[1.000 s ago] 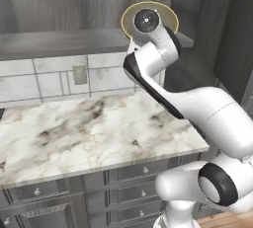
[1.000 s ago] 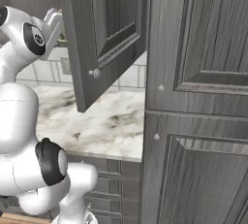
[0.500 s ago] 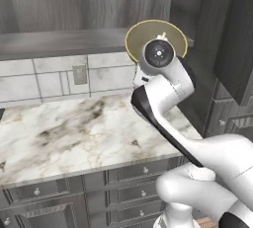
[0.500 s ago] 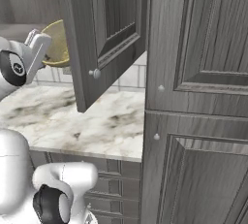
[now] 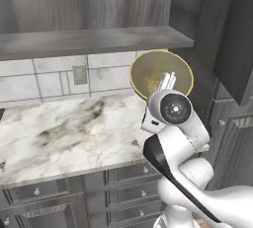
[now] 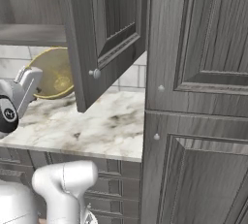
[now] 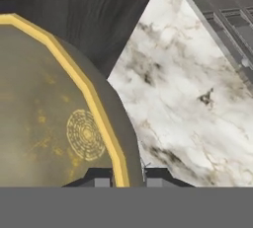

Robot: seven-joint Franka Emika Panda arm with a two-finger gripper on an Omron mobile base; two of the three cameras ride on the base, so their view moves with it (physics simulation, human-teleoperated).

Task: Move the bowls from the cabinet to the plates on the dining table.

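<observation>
So the two-finger gripper (image 7: 121, 177) is pinched narrow on the rim of the glossy olive-yellow round bowl (image 7: 54, 118), one tip on each side of the yellow edge at 6 o'clock in the hand view. In the left base view that bowl (image 5: 160, 74) sits tipped on its side above the white-and-brown marble worktop (image 5: 64, 128), about 1 o'clock from centre. Nearer the camera there's the grey wood-grain cabinet door (image 6: 104, 34) hanging open, at 12 o'clock in the right base view.
</observation>
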